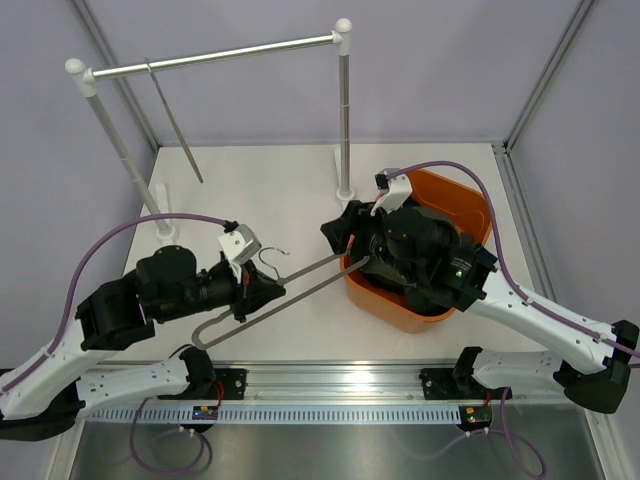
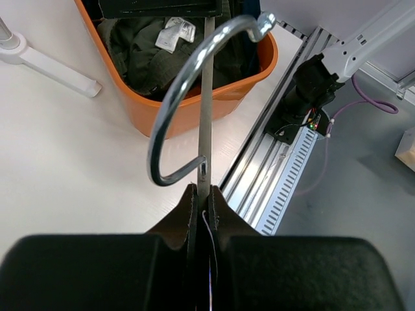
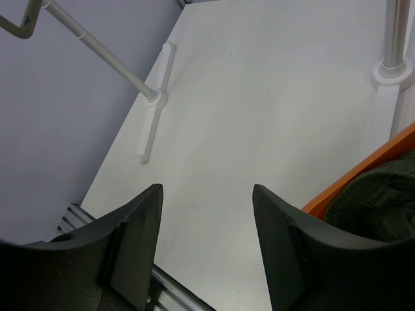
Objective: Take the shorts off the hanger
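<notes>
Shorts (image 2: pixel 139 48) are lying bunched in the orange bin (image 1: pixel 462 190) at the 3 o'clock side of the table (image 1: pixel 270 190). They are off the hanger (image 2: pixel 206 97). The olive fabric is crumpled soft, with a white label (image 2: pixel 174 32) facing up, and no long axis or heading is readable. Left gripper (image 2: pixel 202 194) is clamping the hanger's straight stem, fingers pressed together on it. The hanger is a flat, matte grey-brown frame with a shiny metal wire hook. In the top view it is running from 8 o'clock toward 2 o'clock, its far end reaching the bin's near wall, and the curved hook is showing in the left wrist view. Right gripper (image 3: pixel 206 191) is hanging spread wide with nothing between the fingers, above the table just at the bin's rim; its arm is covering most of the bin from above. A white-posted rack (image 1: pixel 220 55) with a metal rail is standing at 11 to 12 o'clock, a thin metal piece (image 1: pixel 175 122) hanging from it.
</notes>
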Motion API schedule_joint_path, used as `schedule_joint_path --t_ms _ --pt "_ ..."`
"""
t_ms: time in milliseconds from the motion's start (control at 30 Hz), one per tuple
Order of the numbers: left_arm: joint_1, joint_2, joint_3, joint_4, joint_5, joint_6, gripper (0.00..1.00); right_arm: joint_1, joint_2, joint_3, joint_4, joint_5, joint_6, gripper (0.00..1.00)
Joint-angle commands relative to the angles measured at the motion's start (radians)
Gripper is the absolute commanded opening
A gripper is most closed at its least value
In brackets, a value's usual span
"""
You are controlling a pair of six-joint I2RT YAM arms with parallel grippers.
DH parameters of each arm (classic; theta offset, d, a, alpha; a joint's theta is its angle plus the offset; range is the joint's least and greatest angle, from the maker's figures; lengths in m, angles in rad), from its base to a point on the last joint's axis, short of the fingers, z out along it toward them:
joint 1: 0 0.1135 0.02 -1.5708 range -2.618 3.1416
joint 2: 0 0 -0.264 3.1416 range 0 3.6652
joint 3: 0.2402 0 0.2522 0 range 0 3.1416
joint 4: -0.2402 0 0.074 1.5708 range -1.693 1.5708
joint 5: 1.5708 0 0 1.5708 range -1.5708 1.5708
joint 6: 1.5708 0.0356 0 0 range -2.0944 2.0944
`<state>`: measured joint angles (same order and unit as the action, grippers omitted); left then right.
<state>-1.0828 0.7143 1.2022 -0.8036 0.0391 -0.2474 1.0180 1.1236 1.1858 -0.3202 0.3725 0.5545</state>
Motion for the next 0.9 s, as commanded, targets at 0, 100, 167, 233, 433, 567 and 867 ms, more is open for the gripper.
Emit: schedule_joint_path --t_ms 0,100,167,233,433,567,867 --pt "0.012 -0.039 0.122 0.316 -0.163 0.000 0.00 0.019 0.018 -0.022 -0.171 0.040 -0.050 0.64" --pt "0.012 -0.018 0.152 0.297 -0.211 0.008 0.00 0.019 0.016 0.003 -0.198 0.101 -0.067 0.66" --pt "0.012 0.002 0.169 0.262 -0.249 0.013 0.00 0.017 0.010 0.059 -0.249 0.144 -0.097 0.67" --pt "0.012 0.014 0.203 0.219 -0.329 0.008 0.00 0.017 0.005 0.106 -0.287 0.232 -0.134 0.69" --pt "0.012 0.017 0.255 0.072 -0.507 -0.030 0.00 0.001 -0.008 0.261 -0.411 0.425 -0.211 0.72" --pt "0.012 0.107 0.301 0.004 -0.634 -0.038 0.00 -0.025 -0.030 0.288 -0.421 0.421 -0.225 0.72" --pt "0.046 0.341 0.437 0.018 -0.814 0.019 0.00 -0.053 -0.074 0.259 -0.431 0.399 -0.220 0.73"
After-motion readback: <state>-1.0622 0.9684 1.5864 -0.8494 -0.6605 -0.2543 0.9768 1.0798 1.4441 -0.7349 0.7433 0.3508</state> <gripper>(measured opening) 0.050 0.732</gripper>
